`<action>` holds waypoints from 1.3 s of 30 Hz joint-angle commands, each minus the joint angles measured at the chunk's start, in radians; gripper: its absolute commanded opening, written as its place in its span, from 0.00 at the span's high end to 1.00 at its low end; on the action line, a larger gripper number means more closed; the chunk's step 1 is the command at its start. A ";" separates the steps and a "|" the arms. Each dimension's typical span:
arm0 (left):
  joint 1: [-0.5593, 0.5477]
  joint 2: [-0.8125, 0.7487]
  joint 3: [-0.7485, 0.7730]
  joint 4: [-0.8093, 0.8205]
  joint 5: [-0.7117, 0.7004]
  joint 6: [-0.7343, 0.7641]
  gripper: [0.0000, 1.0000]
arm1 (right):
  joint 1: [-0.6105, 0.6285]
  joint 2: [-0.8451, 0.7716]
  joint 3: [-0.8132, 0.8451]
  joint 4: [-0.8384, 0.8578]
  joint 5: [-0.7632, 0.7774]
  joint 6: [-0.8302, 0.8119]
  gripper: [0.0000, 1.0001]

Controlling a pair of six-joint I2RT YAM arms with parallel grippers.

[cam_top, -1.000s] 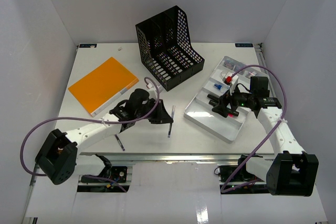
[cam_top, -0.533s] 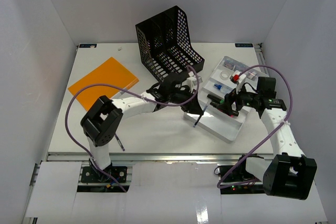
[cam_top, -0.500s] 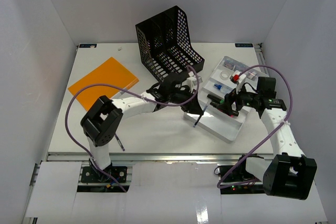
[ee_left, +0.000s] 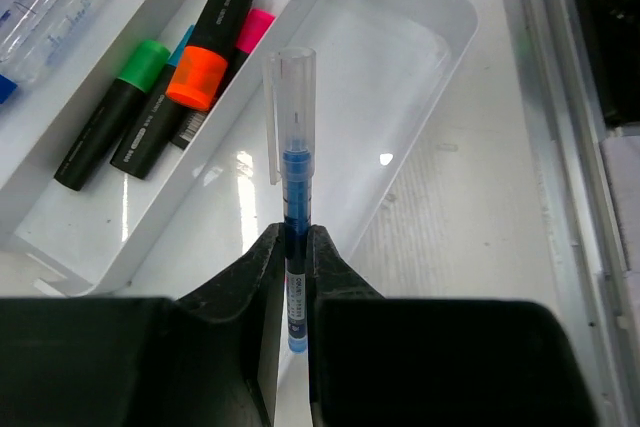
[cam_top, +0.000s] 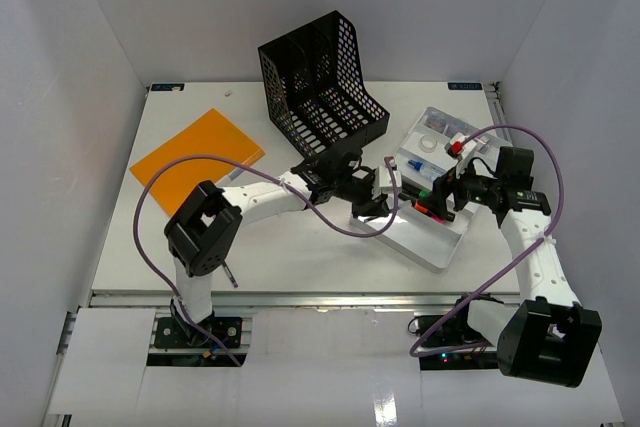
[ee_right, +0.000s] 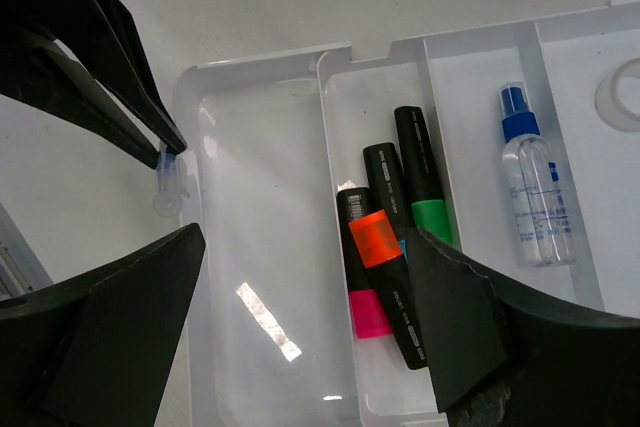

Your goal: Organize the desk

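The white desk [cam_top: 290, 247] carries a white compartmented tray [cam_top: 425, 244] at the right. My left gripper [cam_top: 373, 203] is at the tray's near-left corner, shut on a blue pen with a clear cap [ee_left: 293, 162]. In the left wrist view the gripper [ee_left: 290, 247] holds the pen over the tray's empty long compartment [ee_left: 400, 67]. My right gripper [cam_top: 438, 203] hovers over the tray, open and empty. In its wrist view the gripper [ee_right: 300, 317] is above several highlighter markers [ee_right: 385, 247]. The pen's end [ee_right: 168, 169] shows there at the tray's edge.
A black mesh file holder [cam_top: 322, 87] stands at the back centre. An orange folder [cam_top: 195, 159] lies at the left. A dark pen [cam_top: 228, 273] lies near the aluminium rail [cam_top: 300, 297]. A small spray bottle [ee_right: 535, 197] lies in another tray compartment.
My left arm swung right from the desk's middle to the tray's corner, carrying the pen. My right gripper shifted slightly and stays open over the tray.
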 commanded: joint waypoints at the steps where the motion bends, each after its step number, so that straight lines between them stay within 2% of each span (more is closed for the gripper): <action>1: -0.006 0.057 0.058 0.002 -0.052 0.161 0.95 | -0.021 -0.026 0.006 0.006 -0.032 -0.003 0.12; 3: -0.006 0.077 0.070 0.008 -0.070 0.164 0.95 | -0.026 -0.026 0.006 0.006 -0.033 -0.003 0.12; 5: -0.008 0.087 0.074 0.012 -0.073 0.164 0.89 | -0.029 -0.026 0.006 0.007 -0.036 -0.003 0.12; 8: -0.013 0.092 0.070 0.017 -0.087 0.159 0.69 | -0.032 -0.028 0.004 0.006 -0.036 -0.003 0.12; 10: -0.022 0.083 0.048 0.041 -0.143 0.134 0.50 | -0.034 -0.026 0.004 0.004 -0.039 -0.003 0.12; 12: -0.023 0.068 0.039 0.049 -0.158 0.100 0.46 | -0.034 -0.026 0.004 0.004 -0.041 -0.003 0.12; 16: -0.023 -0.019 -0.007 0.090 -0.188 0.016 0.44 | -0.034 -0.026 0.004 0.004 -0.042 -0.003 0.12; 21: -0.023 -0.199 -0.130 0.207 -0.364 -0.253 0.41 | -0.039 -0.030 0.003 0.002 -0.050 -0.003 0.12; 22: -0.022 -0.266 -0.189 0.221 -0.416 -0.356 0.40 | -0.039 -0.032 0.003 0.001 -0.053 -0.003 0.12; 24: -0.020 -0.391 -0.291 0.189 -0.632 -0.610 0.29 | -0.039 -0.034 0.002 0.001 -0.060 -0.002 0.12; 25: -0.017 -0.449 -0.333 0.148 -0.764 -0.724 0.21 | -0.039 -0.034 0.001 0.001 -0.062 -0.001 0.12; 26: -0.011 -0.506 -0.368 0.048 -0.930 -0.803 0.06 | -0.040 -0.034 0.001 0.000 -0.065 -0.001 0.12; 27: -0.004 -0.551 -0.393 -0.045 -1.050 -0.915 0.02 | -0.041 -0.034 0.001 0.000 -0.066 -0.001 0.11; 29: 0.024 -0.660 -0.459 -0.289 -1.191 -1.215 0.02 | -0.041 -0.032 0.003 -0.003 -0.072 -0.001 0.12; 32: 0.052 -0.797 -0.542 -0.577 -1.243 -1.534 0.02 | -0.039 -0.031 0.003 -0.007 -0.078 -0.001 0.12; 35: 0.084 -0.915 -0.591 -0.821 -1.299 -1.758 0.06 | -0.041 -0.025 0.004 -0.008 -0.080 -0.001 0.12; 39: 0.164 -1.013 -0.655 -0.952 -1.341 -1.846 0.15 | -0.041 -0.024 0.003 -0.010 -0.080 -0.001 0.12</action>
